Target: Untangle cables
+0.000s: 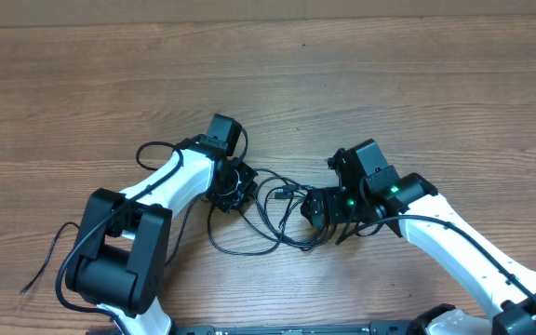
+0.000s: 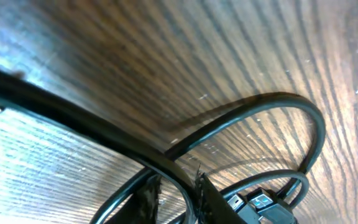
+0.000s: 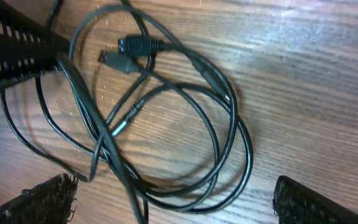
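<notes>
Now, left gripper [image 1: 231,184]: buried in the left end of the tangle, with black strands crowding round it in the overhead view.
Left jaws: the wrist camera is jammed right up against a cord. Two dark fingertips [image 2: 146,200] peek in at the bottom edge with a strand running past them. Whether they are pinching it or only brushing it, I cannot tell.
Right gripper [image 3: 173,190]: spread wide, its fingers [image 3: 42,199] far apart at the bottom corners of its own view, with nothing pinched between them.
Right gripper's place: it hangs over the coil, at the right end of the tangle from overhead. Whether it touches a strand there is unclear.
Where the cables [image 3: 231,106] lie: heaped in overlapping loops on the wooden table [image 1: 389,74], between the two grippers.
Ends on show: two black plug ends [image 3: 132,45] lie side by side near the top of the coil, and a silver-tipped end [image 3: 120,127] lies inside the loops.
</notes>
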